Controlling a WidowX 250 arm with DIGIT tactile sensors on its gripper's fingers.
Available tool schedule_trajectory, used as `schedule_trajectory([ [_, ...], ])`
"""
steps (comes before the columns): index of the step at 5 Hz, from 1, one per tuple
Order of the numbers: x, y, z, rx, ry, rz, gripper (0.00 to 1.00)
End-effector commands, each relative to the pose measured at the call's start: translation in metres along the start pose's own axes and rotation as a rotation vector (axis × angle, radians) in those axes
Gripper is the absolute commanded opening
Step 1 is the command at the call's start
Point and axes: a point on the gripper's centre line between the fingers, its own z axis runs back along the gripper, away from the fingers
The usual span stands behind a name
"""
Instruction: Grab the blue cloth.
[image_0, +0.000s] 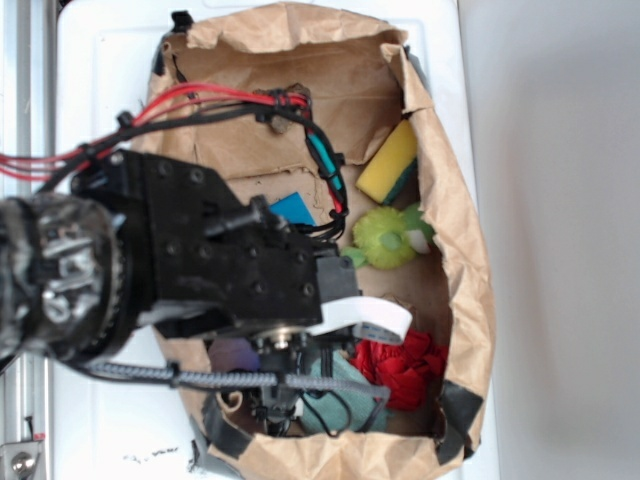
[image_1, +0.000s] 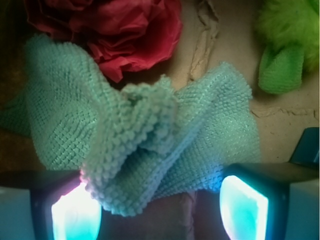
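Directly beneath the gripper, between its 2 glowing pads, lies the blue cloth, a pale teal terry rag bunched into a raised ridge at its middle. The jaws stand apart, 1 pad at each side of that ridge, and nothing is clamped between them. In the exterior view the gripper hangs low inside the brown paper bag, with the cloth showing under and just beside it. Ahead of the gripper, touching the cloth's far edge, sits the red fabric bundle; ahead and to the right lies a green fuzzy toy. A yellow and green sponge lies well apart. My judgement: the step in hand is the closing pinch. The raised fold is the best hold, since it gives the pads bulk to bite. Descend straight so the tips reach below the ridge, then close, keeping clear of the red bundle so only the rag lifts
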Motion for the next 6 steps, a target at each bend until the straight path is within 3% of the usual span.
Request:
schedule_trajectory([
  [1, 0.032, -0.014, 0.012, -0.017, -0.120, -0.012, 1.00],
  [2, 0.037, -0.016, 0.011, -0.015, -0.133, -0.006, 1.00],
  [4, 0.031, -0.019, -0.015, 0.066, -0.086, -0.026, 1.00],
  [5, 0.023, -0.022, -0.023, 0.084, -0.069, -0.036, 0.72],
  [6, 0.020, -0.022, -0.022, 0.076, -0.078, -0.038, 0.00],
])
